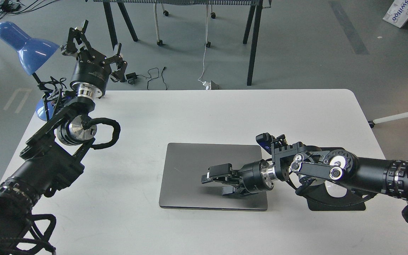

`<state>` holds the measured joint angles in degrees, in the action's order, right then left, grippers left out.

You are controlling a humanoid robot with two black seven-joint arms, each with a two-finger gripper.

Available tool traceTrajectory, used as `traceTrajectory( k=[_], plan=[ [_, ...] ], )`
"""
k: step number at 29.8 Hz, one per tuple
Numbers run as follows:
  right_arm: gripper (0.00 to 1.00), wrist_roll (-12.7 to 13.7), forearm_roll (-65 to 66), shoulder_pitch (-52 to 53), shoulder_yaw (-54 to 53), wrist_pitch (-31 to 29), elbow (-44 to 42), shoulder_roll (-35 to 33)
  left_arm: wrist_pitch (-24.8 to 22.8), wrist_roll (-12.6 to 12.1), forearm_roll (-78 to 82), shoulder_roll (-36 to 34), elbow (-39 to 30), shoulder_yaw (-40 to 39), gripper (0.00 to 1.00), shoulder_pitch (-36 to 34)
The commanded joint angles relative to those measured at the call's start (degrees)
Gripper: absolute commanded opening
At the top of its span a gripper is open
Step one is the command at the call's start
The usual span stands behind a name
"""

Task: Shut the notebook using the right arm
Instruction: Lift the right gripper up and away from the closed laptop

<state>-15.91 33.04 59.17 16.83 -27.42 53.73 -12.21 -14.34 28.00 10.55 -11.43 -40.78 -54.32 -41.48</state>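
Observation:
The notebook (190,170) is a slim grey metal laptop lying shut and flat on the white table (225,113), its lid down on the base. My right gripper (215,184) comes in from the right and lies low over the right half of the lid, fingers apart and holding nothing. Whether it presses on the lid I cannot tell. My left gripper (96,47) is raised at the far left beside the blue lamp, open and empty, far from the notebook.
A blue desk lamp (27,46) stands at the table's far left corner. A black mouse pad (335,206) with a white mouse (333,190) lies right of the notebook, mostly under my right arm. Table legs and cables are on the floor beyond.

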Motion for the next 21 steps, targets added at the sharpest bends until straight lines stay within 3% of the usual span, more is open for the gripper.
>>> traceTrajectory(
  k=[1,13,21],
  plan=[
    [1.0,0.0,0.0,0.9,-1.0,0.2,-0.6,0.1,0.0,0.0,0.0,0.0,0.0,0.0,1.0,0.0],
    [1.0,0.0,-0.3,5.4,-14.0,1.5,-3.6,-0.9,0.0,0.0,0.0,0.0,0.0,0.0,1.0,0.0],
    [1.0,-0.1,-0.8,3.3,-32.8,5.2,-10.0,-1.4,-0.1,0.0,0.0,0.0,0.0,0.0,1.0,0.0]
  ],
)
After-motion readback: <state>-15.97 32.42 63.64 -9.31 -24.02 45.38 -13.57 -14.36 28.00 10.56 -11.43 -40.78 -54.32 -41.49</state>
